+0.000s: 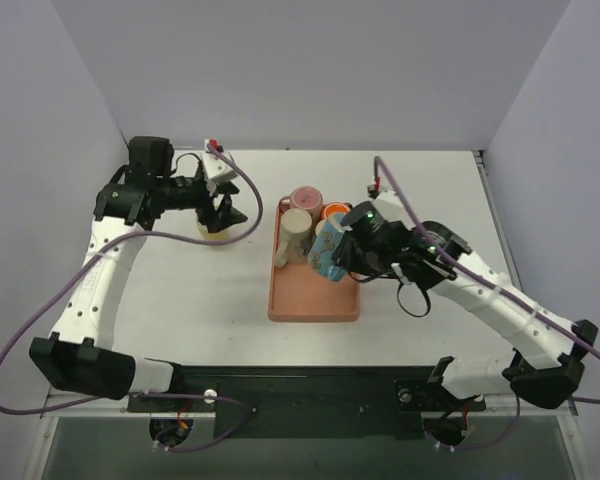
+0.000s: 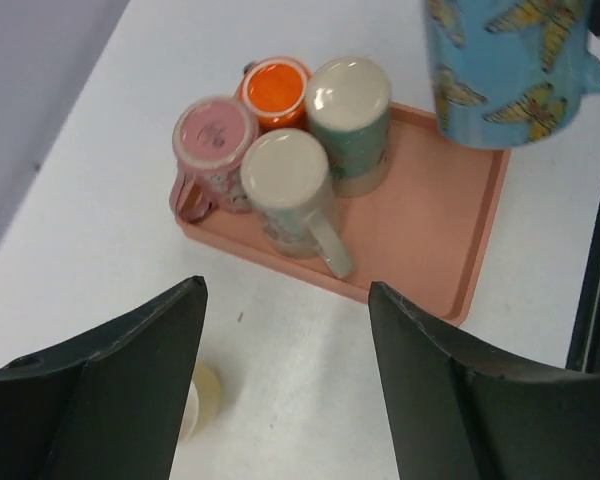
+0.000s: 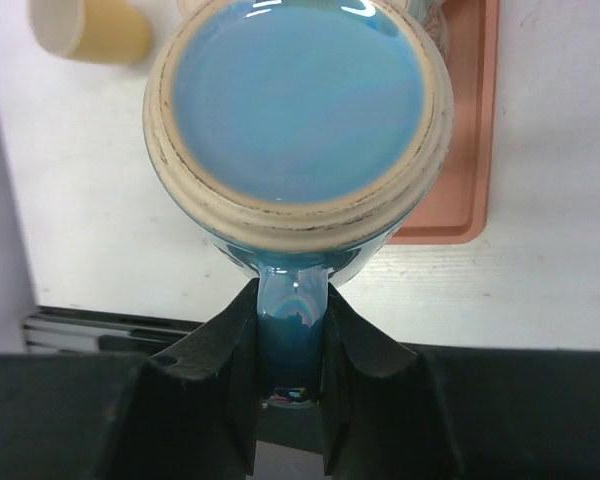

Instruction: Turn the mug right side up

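Blue mug (image 3: pixel 298 110), handle clamped in right pincer (image 3: pixel 292 312), over pink tray (image 3: pixel 468 150)

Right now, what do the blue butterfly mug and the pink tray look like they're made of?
The blue butterfly mug is probably glazed ceramic: glossy blue surface with reflections, rough beige unglazed ring. The pink tray looks like matte moulded plastic: even salmon colour, rounded corners, no shine.

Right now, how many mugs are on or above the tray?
5: pink mug, orange mug, green mug, cream mug clustered on the tray; blue butterfly mug in the right gripper, by its handle. None apparently hidden.
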### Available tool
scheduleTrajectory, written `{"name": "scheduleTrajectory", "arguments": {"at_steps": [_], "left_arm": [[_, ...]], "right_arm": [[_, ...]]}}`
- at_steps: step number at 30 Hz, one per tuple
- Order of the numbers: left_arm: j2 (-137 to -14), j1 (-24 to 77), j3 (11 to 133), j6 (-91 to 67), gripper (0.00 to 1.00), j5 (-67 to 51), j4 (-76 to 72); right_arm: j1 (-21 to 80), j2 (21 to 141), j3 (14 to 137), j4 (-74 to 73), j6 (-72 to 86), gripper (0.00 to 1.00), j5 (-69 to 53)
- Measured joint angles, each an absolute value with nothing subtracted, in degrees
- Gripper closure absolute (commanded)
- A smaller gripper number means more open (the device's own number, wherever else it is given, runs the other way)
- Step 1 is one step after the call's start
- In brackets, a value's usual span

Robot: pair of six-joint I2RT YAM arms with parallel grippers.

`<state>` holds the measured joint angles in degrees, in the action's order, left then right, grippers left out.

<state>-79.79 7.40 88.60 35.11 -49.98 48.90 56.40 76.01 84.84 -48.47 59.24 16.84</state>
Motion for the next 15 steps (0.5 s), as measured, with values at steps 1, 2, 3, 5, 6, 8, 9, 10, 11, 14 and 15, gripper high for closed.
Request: {"name": "scheduleTrajectory", "arguments": {"at_steps": [1,2,3,5,6,8,9,10,11,14,15], "left_arm": [[-78.35,9.47,88.51,37.54,0.22,-49.41,48.88],[-76.29,12.1,88.03,40.29,0.22,-48.36,48.34],[-74.0,14.55,87.24,42.7,0.22,-47.03,47.09],[-69.04,18.7,85.06,47.22,0.2,-43.57,42.98],[-66.15,20.8,83.15,49.69,0.17,-41.41,39.66],[-60.23,25.04,76.71,54.65,0.15,-37.19,30.61],[-56.86,27.57,71.77,57.23,0.15,-35.07,24.53],[-53.87,30.15,66.65,60.29,0.15,-33.19,18.76],[-51.59,32.73,62.39,63.02,0.17,-31.42,13.72],[-50.89,39.55,55.94,70.11,0.19,-26.0,1.8],[-51.83,41.36,54.87,72.18,0.23,-24.38,-2.11]], "right_arm": [[54.48,74.13,84.86,-48.14,58.87,1.0,15.29],[52.8,72.36,84.93,-47.83,58.61,1.0,13.78],[51.46,71.22,85.23,-47.79,58.39,1.0,12.49],[48.53,69.45,86.59,-47.79,57.98,1.0,9.47],[47.18,68.99,87.55,-47.79,57.78,1.0,7.9],[44.91,68.69,89.25,-47.33,57.52,1.0,4.75],[44.1,68.66,89.95,-46.94,57.52,1.0,3.25],[43.48,68.66,90.48,-46.57,57.54,1.0,1.96],[43.09,68.66,90.87,-46.04,57.58,1.0,0.58],[42.76,68.66,91.13,-44.23,58.3,1.0,-2.55],[42.76,68.69,91.13,-43.51,58.63,1.0,-3.57]]}}
